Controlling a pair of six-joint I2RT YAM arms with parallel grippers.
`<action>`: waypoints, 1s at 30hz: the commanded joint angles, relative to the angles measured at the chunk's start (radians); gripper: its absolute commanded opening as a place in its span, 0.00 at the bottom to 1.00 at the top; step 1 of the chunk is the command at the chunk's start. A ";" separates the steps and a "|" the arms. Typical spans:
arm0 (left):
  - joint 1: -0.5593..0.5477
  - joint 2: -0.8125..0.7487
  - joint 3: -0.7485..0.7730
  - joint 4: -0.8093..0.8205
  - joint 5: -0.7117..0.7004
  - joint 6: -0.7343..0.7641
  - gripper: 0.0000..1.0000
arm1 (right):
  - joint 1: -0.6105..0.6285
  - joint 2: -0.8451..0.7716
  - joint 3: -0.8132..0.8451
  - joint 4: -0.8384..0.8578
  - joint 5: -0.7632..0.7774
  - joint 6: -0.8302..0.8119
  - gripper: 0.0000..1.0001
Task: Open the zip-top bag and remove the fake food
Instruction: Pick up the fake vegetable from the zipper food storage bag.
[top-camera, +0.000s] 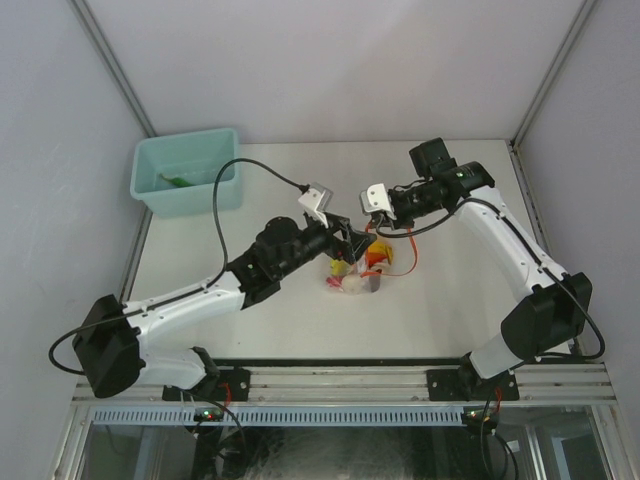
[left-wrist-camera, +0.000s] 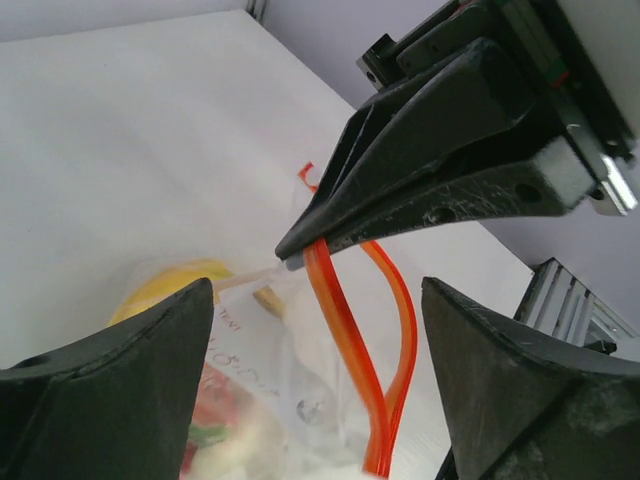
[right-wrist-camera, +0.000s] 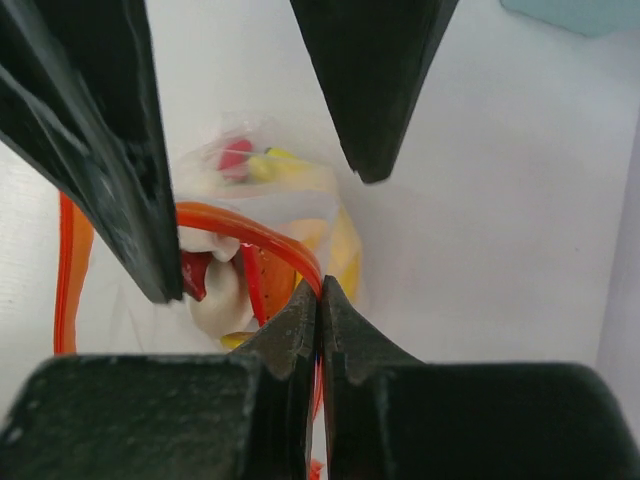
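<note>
Right wrist: right tool clamped on zip-top bag orange strip; left tool spread wide, bag between fingers

Teal bin on white table

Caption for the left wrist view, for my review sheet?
Right gripper pinches the zip-top bag's orange zip strip; left gripper, jaws open, hangs over the bag and the fake food inside.
</note>
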 joint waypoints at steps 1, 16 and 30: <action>-0.011 0.059 0.112 -0.061 -0.048 -0.050 0.84 | -0.010 -0.022 -0.014 0.044 -0.094 0.096 0.00; 0.000 0.094 0.142 -0.189 -0.034 -0.025 0.00 | -0.079 -0.063 -0.067 0.100 -0.125 0.302 0.11; 0.007 0.141 0.202 -0.160 0.085 -0.018 0.00 | -0.261 -0.331 -0.402 -0.238 -0.442 -0.301 0.19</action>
